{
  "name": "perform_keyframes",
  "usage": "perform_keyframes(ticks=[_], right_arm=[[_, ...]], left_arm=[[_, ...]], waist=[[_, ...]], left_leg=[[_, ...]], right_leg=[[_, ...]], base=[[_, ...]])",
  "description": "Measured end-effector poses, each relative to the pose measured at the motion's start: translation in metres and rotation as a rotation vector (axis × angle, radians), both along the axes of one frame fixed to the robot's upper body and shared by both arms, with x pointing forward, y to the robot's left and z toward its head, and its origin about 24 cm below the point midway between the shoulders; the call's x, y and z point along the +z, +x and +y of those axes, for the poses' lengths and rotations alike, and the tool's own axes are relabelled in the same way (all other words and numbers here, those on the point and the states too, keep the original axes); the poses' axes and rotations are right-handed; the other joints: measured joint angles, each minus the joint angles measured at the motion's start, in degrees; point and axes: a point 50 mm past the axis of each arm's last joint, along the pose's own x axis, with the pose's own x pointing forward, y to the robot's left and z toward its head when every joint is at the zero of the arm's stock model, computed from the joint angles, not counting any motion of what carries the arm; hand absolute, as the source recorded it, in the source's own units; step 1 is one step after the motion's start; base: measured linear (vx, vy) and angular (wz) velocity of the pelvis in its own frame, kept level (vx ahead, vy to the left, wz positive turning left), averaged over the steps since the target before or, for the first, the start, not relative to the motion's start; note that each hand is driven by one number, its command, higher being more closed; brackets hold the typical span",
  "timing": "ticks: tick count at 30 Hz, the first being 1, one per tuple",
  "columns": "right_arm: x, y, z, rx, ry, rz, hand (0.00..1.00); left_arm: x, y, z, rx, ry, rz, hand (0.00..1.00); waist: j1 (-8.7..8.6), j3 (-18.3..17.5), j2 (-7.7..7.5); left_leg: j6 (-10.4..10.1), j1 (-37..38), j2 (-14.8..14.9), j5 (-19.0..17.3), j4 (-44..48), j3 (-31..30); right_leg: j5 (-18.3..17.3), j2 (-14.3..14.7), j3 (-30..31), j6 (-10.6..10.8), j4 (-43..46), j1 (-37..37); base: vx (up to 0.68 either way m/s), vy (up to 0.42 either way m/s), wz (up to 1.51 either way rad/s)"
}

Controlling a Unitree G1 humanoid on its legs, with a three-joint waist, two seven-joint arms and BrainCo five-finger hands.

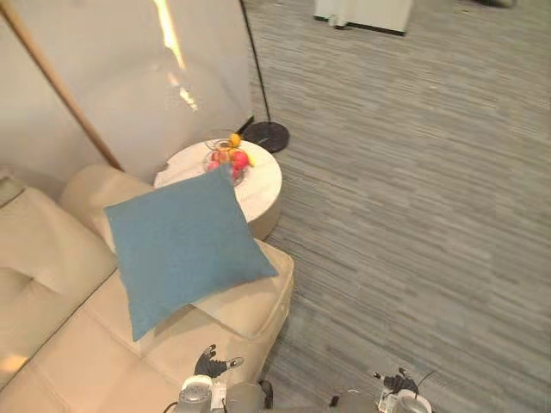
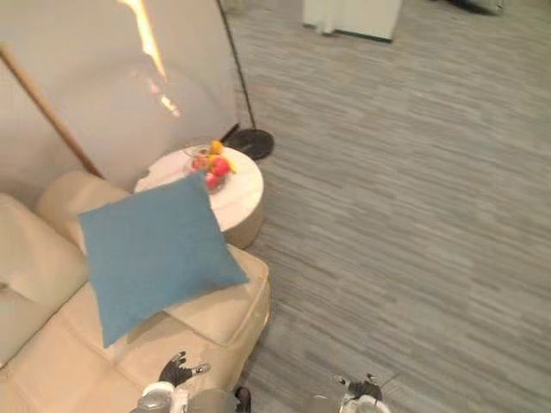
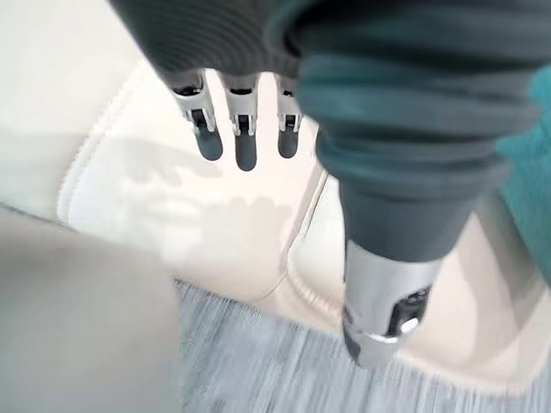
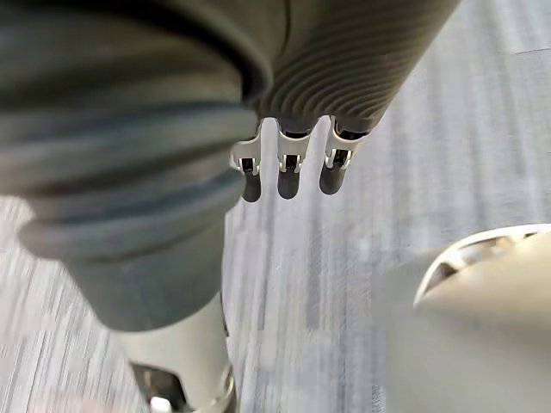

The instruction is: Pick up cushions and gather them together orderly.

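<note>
A blue square cushion leans tilted on the cream sofa, against its armrest. Its right corner lies over the flat end of the armrest near the sofa's front corner. My left hand hangs low by the sofa's front edge, open and empty. In the left wrist view its fingers are straight over the cream seat, with a strip of the blue cushion beside the arm. My right hand is over the carpet, its fingers straight and holding nothing.
A round white side table with a bowl of fruit stands just past the sofa's armrest. Behind it are a black lamp base and a pale leaning panel. Grey carpet spreads to the right.
</note>
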Motion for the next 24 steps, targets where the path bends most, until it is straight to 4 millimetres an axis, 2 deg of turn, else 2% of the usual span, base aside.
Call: perform_keyframes(ticks=[1,2,3,4,5,6,8,9,11,12,13,15,18,20,24], right_arm=[[0.000,-0.001,0.001,-0.002,0.003,0.000,0.00],[0.000,-0.001,0.000,-0.007,0.003,-0.005,0.00],[-0.001,-0.004,0.002,-0.009,0.007,0.001,0.00],[-0.002,-0.005,0.003,-0.010,0.009,0.002,0.00],[-0.002,-0.012,-0.001,-0.026,0.003,0.016,0.00],[-0.001,-0.010,-0.003,-0.032,-0.003,0.010,0.00],[-0.001,-0.010,-0.001,-0.037,0.002,0.006,0.00],[-0.001,-0.007,0.002,-0.036,0.008,-0.004,0.00],[0.000,-0.002,0.005,-0.036,0.013,-0.024,0.00],[0.001,0.000,0.004,-0.037,0.008,-0.038,0.00],[0.002,0.000,0.003,-0.046,0.010,-0.041,0.00],[0.002,0.000,0.001,-0.075,0.015,-0.055,0.00],[0.001,-0.002,0.005,-0.085,0.027,-0.054,0.00],[-0.001,-0.009,0.007,-0.090,0.033,-0.038,0.00],[0.000,-0.003,0.008,-0.079,0.033,-0.051,0.00]], left_arm=[[0.000,0.001,-0.002,-0.001,-0.004,-0.002,0.00],[0.000,0.001,-0.004,-0.005,-0.005,-0.002,0.00],[0.000,0.001,-0.001,-0.015,0.006,-0.002,0.00],[0.000,0.001,0.000,-0.017,0.011,-0.002,0.00],[0.000,0.002,-0.008,-0.022,-0.009,-0.004,0.00],[-0.001,-0.001,-0.012,-0.012,-0.022,0.002,0.00],[-0.001,0.000,-0.018,0.012,-0.046,-0.003,0.00],[-0.001,0.000,-0.019,0.019,-0.052,-0.004,0.00],[0.000,0.002,-0.021,0.017,-0.056,-0.010,0.00],[0.000,0.003,-0.022,0.016,-0.058,-0.015,0.00],[0.000,0.003,-0.022,0.015,-0.058,-0.017,0.00],[0.002,0.004,-0.020,0.004,-0.048,-0.028,0.00],[0.002,0.005,-0.015,-0.019,-0.029,-0.031,0.00],[0.001,0.003,-0.012,-0.039,-0.015,-0.022,0.00],[-0.003,-0.010,0.004,-0.061,0.032,0.023,0.00]], waist=[[-0.14,0.0,0.17],[-0.47,-0.3,0.08],[-0.93,-0.5,-1.35],[-0.96,-0.5,-1.67],[-0.74,-0.9,-0.87],[-0.62,-1.4,-0.01],[-0.86,-1.5,0.62],[-0.82,-1.6,0.65],[-0.82,-1.5,0.49],[-0.86,-1.4,0.29],[-0.99,-1.4,0.19],[-0.76,-1.8,-0.43],[-1.08,-1.9,-1.21],[-1.14,-2.1,-1.51],[-1.13,-2.6,-1.90]], left_leg=[[-0.6,0.6,0.3,0.0,-0.6,-1.6],[-2.0,0.7,0.5,-0.5,-0.7,-4.7],[-3.3,0.2,-0.5,-1.2,-0.1,-7.4],[-3.6,0.3,-0.8,-1.4,0.0,-7.7],[-5.4,0.2,0.5,-1.8,0.7,-10.4],[-6.1,0.0,1.7,-1.4,0.5,-10.1],[-8.5,-1.5,3.5,0.1,0.5,-8.8],[-9.1,-2.7,4.5,1.0,0.6,-5.9],[-8.2,-4.1,6.0,2.1,0.6,0.7],[-7.3,-4.8,7.0,2.7,0.4,7.3],[-6.6,-4.8,7.3,3.2,-0.6,10.9],[-5.4,-5.5,6.0,5.8,-2.8,12.1],[-3.6,-5.4,5.2,6.9,-6.4,13.7],[-4.2,-4.4,4.7,8.8,-8.2,14.8],[-4.0,-0.1,3.0,12.5,-15.5,14.6]], right_leg=[[0.7,1.4,3.0,0.0,-2.8,-0.9],[3.2,3.0,7.7,0.3,-8.5,-1.4],[7.6,2.6,10.9,0.1,-14.5,-1.2],[9.4,2.4,10.9,-0.2,-14.5,-1.2],[9.2,2.4,5.7,-4.0,-12.3,-0.2],[8.1,2.6,3.1,-4.8,-12.0,0.3],[7.1,2.5,-1.8,-5.7,-11.9,1.7],[7.0,2.6,-4.5,-5.8,-12.6,2.5],[6.8,2.3,-8.5,-6.2,-13.6,3.7],[6.3,1.5,-11.8,-7.1,-13.6,4.5],[6.0,1.0,-13.7,-7.1,-13.3,5.1],[5.6,-0.6,-16.1,-6.5,-13.7,5.8],[5.9,-2.0,-19.6,-5.9,-15.4,6.8],[6.2,-2.5,-20.4,-4.7,-16.0,8.1],[7.8,-2.3,-20.0,-4.1,-18.6,9.7]], base=[[0.27,-0.314,1.22],[0.21,-0.309,1.41],[0.23,-0.428,1.18],[0.20,-0.394,1.37],[0.25,-0.447,1.17],[0.23,-0.337,1.41],[0.18,-0.286,1.15],[0.12,-0.241,1.14],[0.06,-0.164,1.11],[0.04,-0.131,1.31],[0.02,-0.075,1.18],[0.00,0.011,0.88],[-0.01,0.078,0.74],[0.03,0.075,0.55],[0.06,0.055,-0.02]])
